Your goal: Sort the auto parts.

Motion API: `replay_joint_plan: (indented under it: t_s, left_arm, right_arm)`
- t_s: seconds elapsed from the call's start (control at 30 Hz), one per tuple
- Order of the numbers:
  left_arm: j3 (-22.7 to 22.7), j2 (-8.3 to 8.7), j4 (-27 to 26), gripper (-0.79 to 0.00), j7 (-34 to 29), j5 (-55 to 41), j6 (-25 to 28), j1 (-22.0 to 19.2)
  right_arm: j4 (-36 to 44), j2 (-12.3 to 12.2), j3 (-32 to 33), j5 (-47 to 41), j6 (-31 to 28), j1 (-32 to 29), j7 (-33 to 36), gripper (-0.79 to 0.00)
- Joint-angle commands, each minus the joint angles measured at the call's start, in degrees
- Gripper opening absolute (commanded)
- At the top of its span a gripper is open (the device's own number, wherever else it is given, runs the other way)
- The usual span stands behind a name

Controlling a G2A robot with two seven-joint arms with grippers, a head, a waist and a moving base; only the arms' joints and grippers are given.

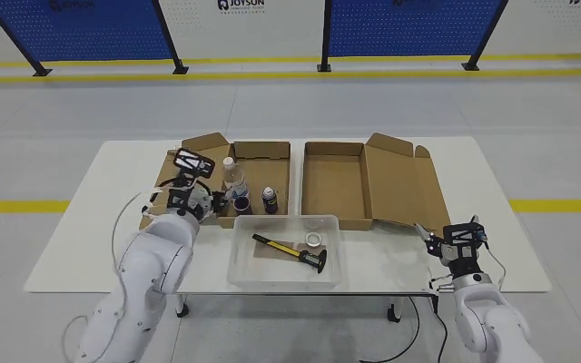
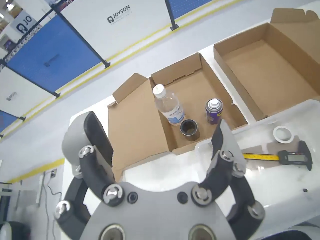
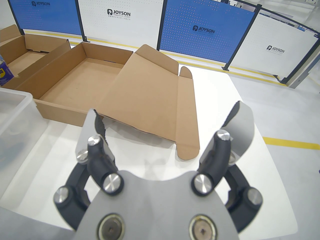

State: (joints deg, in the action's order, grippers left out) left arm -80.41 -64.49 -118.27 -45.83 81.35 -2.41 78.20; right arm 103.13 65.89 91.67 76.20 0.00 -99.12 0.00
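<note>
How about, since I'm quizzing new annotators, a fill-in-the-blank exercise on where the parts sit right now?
1. The water bottle, the spray can and the black cylinder stand in the ___ cardboard box.
2. In the clear bin lie a white ring and a digital ___.
3. The left gripper and the right gripper are both ___.
Missing words: left; caliper; open.
</note>
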Motion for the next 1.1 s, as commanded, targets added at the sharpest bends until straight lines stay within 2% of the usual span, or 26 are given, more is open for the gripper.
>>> replay_joint_plan:
  t_s: [0.0, 0.3, 0.43, 0.77, 0.9, 1.07]
  left_arm:
    - [-3.4, 0.04, -1.2, 0.0, 1.6, -0.8, -2.9, 4.2]
    - [-15.4, 0.09, -5.4, 0.0, 2.7, -5.6, -7.1, 14.3]
    - [-18.1, -0.06, -6.9, 0.0, 3.2, -6.7, -7.7, 17.3]
    - [-18.5, -0.1, -7.3, 0.0, 3.2, -6.8, -7.4, 18.1]
    - [-18.5, -0.1, -7.3, 0.0, 3.2, -6.8, -7.4, 18.1]
    - [-18.5, -0.1, -7.3, 0.0, 3.2, -6.8, -7.4, 18.1]
  right_arm:
    - [0.0, 0.0, 0.0, 0.0, 0.0, 0.0, 0.0, 0.0]
    - [0.0, 0.0, 0.0, 0.0, 0.0, 0.0, 0.0, 0.0]
    - [0.0, 0.0, 0.0, 0.0, 0.0, 0.0, 0.0, 0.0]
    - [0.2, 0.0, 0.1, 0.0, -0.2, 0.3, -0.3, 0.0]
    - [0.6, 0.0, -1.2, 1.6, -3.2, 1.8, -0.1, 0.0]
    - [1.9, 0.1, -5.4, 4.8, -7.8, 5.8, 3.3, 0.0]
